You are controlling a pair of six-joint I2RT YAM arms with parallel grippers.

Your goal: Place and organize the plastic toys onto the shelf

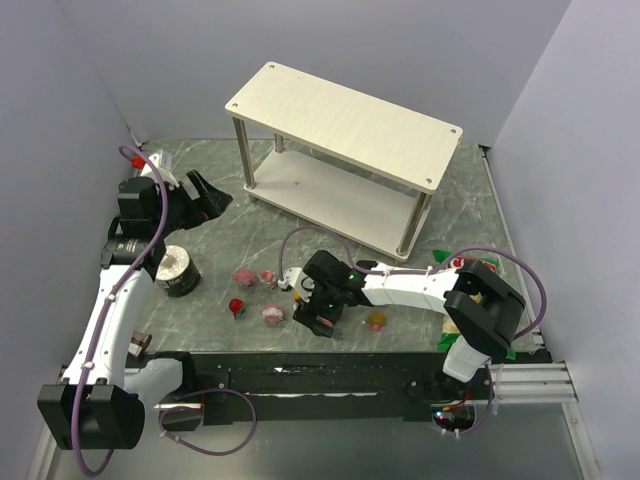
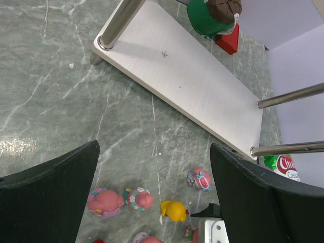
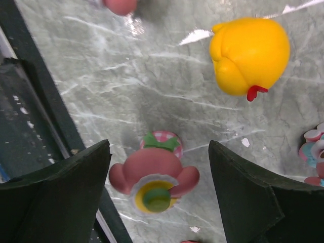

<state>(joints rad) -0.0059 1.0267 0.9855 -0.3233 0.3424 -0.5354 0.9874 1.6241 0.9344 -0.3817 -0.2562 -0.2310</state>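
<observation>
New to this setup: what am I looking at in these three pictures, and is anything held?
Two white robot arms are bolted at the near edge of a marbled table. The overhead picture looks down on both; the other two come from a camera on each wrist, that arm's dark fingers showing at the bottom. On the table stand a two-tier shelf, a can and small plastic toys. Nothing is held. The left gripper hangs open above the table near the shelf. The right gripper is open, its fingers either side of a pink toy, not touching it; a yellow toy lies nearby.
</observation>
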